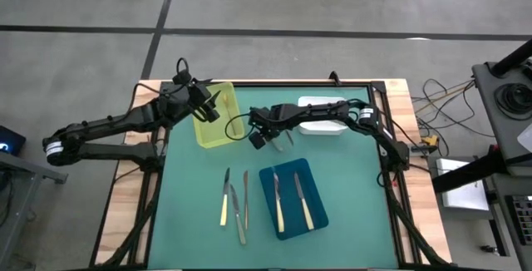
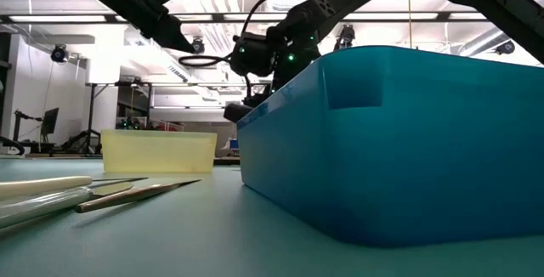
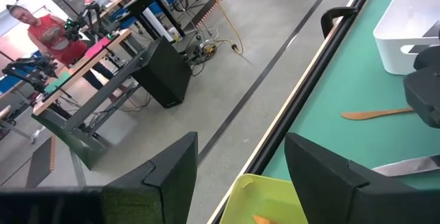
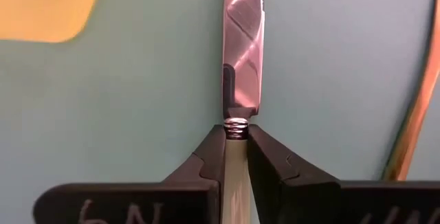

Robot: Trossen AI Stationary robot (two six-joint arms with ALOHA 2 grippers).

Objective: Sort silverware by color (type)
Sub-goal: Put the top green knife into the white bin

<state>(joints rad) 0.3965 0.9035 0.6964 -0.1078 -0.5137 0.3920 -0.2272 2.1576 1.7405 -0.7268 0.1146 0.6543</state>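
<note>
Right wrist view: right gripper (image 4: 236,157) clamping a cream-handled, silver-bladed knife (image 4: 243,52).
Left gripper (image 1: 209,105) hovering open over the yellow tray (image 1: 204,135).

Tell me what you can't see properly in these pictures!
- High view: the knife in the right gripper is covered by the gripper itself.
- Right wrist view: the held knife has its handle hidden between the fingers; the gold utensil is cut off by the edge.
- Low view: the blue tray wall blocks what lies inside.
- High view: the yellow tray is partly covered by the left gripper.
</note>
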